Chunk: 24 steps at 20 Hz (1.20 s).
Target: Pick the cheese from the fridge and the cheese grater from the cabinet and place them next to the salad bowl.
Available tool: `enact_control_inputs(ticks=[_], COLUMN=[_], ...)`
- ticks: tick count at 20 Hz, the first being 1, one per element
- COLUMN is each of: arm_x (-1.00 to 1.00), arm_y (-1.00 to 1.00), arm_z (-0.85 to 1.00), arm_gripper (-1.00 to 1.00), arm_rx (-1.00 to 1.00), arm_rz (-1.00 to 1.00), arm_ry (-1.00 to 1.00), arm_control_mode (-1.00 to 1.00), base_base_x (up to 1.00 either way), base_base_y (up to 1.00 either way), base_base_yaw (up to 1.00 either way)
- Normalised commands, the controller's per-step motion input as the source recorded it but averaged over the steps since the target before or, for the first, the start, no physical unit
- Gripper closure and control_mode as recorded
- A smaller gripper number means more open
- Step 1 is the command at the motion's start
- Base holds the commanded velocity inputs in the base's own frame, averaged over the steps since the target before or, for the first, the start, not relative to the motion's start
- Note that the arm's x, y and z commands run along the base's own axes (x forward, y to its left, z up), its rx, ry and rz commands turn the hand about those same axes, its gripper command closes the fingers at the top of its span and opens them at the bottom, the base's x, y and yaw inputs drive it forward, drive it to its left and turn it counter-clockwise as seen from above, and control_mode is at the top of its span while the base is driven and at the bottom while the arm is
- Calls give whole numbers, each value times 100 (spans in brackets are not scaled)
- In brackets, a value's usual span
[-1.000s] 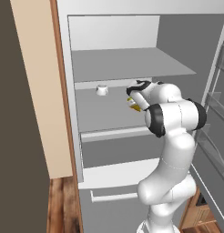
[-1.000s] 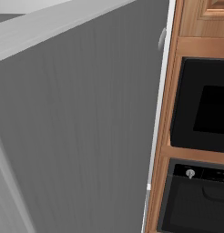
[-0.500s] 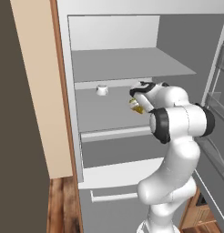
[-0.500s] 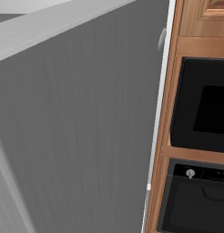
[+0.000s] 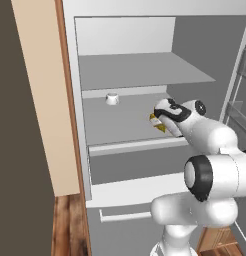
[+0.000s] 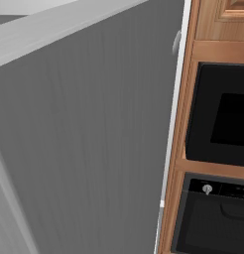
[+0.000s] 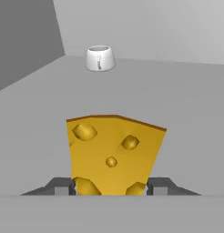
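Gripper: the gripper point(image 7: 111, 187) is partly closed on the cheese point(image 7: 113, 152), one fingertip point(image 7: 63, 185) pressed against each side of the wedge's lower end.
Cheese: yellow-orange wedge with holes, held over the fridge's point(image 5: 145, 90) middle shelf point(image 5: 120, 122), toward its front right corner; in the left base view the cheese point(image 5: 156, 123) peeks out at the arm's tip.
Cup: a small white cup point(image 7: 100, 58) stands farther back on the same shelf, near the rear wall, well apart from the cheese.
Right base view: grey fridge door point(image 6: 84, 134) beside a wooden oven column point(image 6: 186, 163).
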Motion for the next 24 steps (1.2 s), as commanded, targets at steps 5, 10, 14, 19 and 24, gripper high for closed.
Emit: enact_control_inputs(ticks=[5,10,14,19,24], arm_x=[-94,-100,-100,-100,-100], arm_y=[0,1,1,7,11], arm_z=[100,100,97,79,77], arm_gripper=[100,100,100,100,100], arm_rx=[0,-3,-4,-1,-1], arm_rz=[-7,-8,-12,-5,0], arm_ry=[6,9,11,3,0], arm_control_mode=[-100,-100,-100,-100,-100], base_base_x=[0,0,0,0,0], base_base_y=[0,0,0,0,0], base_base_yaw=[0,0,0,0,0])
